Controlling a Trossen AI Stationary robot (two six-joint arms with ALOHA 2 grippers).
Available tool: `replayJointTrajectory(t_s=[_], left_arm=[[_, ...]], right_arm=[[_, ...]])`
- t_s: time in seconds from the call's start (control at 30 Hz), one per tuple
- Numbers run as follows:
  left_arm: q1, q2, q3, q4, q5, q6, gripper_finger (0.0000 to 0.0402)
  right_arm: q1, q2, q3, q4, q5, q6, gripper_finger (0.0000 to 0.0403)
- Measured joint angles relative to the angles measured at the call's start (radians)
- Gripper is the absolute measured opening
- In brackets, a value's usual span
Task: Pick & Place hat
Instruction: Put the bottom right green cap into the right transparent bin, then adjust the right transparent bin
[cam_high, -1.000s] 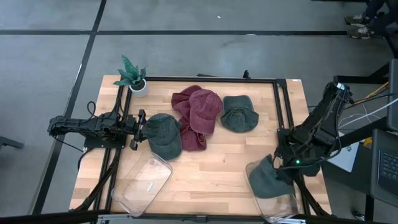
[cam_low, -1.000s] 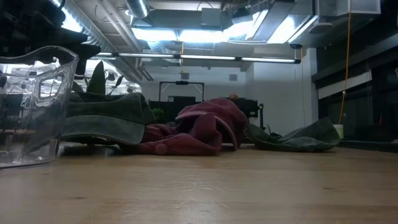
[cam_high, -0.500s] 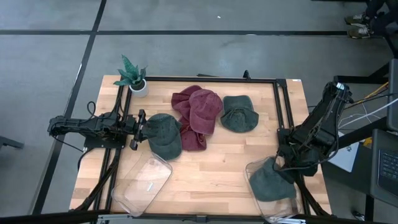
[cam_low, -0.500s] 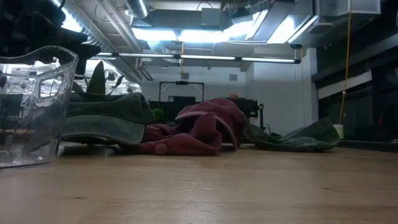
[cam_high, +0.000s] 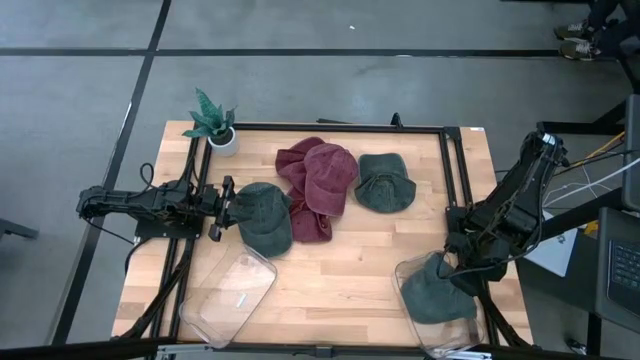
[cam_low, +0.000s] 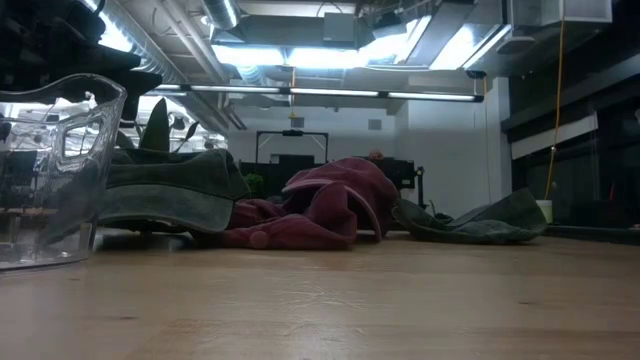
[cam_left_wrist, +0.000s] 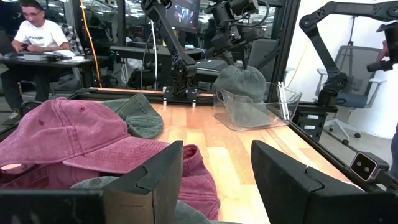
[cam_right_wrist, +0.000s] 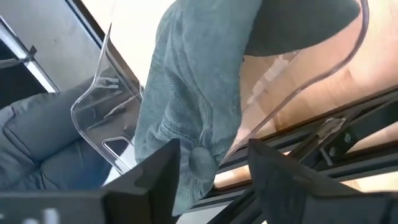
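The right tool (cam_high: 462, 268) hangs over the clear bin (cam_high: 437, 322) at the counter's (cam_high: 340, 270) front right corner, its fingers spread and released, just above a green hat (cam_high: 432, 290) that lies draped in that bin. In the right wrist view the same green hat (cam_right_wrist: 199, 106) fills the space ahead of the 2 spread fingers (cam_right_wrist: 155, 180), its fabric hanging over the clear bin (cam_right_wrist: 106, 118) wall, with nothing pinched between them. Taking the red hat pile (cam_high: 318, 185) in the middle of the counter as the landmark: a second green hat (cam_high: 385, 183) lies just to its right, touching or nearly touching it, and a third green hat (cam_high: 263, 215) lies against its left side. The left tool (cam_high: 228, 205) sits at that third hat's left edge, reaching in from the counter's left side; in the left wrist view its 2 fingers (cam_left_wrist: 155, 186) stand apart, released, with the hat's fabric low between them and the red hat pile (cam_left_wrist: 87, 140) ahead to the left. A second clear bin (cam_high: 228, 295) lies in front of the pile toward the left. A small potted plant (cam_high: 213, 122) stands behind the pile to the left, at the counter's back edge. In the left wrist view a person (cam_left_wrist: 37, 34) sits at a desk beyond the counter.
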Motion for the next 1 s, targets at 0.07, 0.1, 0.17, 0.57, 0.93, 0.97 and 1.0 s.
replayJointTrajectory(t_s=[0.07, 0.1, 0.17, 0.57, 0.93, 0.97, 1.0], left_arm=[[0.000, 0.000, 0.000, 0.000, 0.000, 0.000, 0.0185], [0.000, 0.000, 0.000, 0.000, 0.000, 0.000, 0.0185], [0.000, 0.000, 0.000, 0.000, 0.000, 0.000, 0.0185], [0.000, 0.000, 0.000, 0.000, 0.000, 0.000, 0.0185], [0.000, 0.000, 0.000, 0.000, 0.000, 0.000, 0.0185], [0.000, 0.000, 0.000, 0.000, 0.000, 0.000, 0.0185], [0.000, 0.000, 0.000, 0.000, 0.000, 0.000, 0.0185]], right_arm=[[-0.001, -0.008, 0.000, -0.008, 0.003, -0.017, 0.0203], [-0.001, -0.012, 0.000, -0.016, 0.003, -0.033, 0.0208], [-0.002, -0.023, 0.003, -0.039, 0.000, -0.059, 0.0214], [-0.013, -0.038, 0.240, -0.306, 0.105, -0.187, 0.0217], [0.042, 0.080, 0.449, -0.289, 0.187, -0.423, 0.0217], [0.053, 0.102, 0.469, -0.285, 0.194, -0.455, 0.0217], [0.063, 0.125, 0.492, -0.284, 0.201, -0.483, 0.0217]])
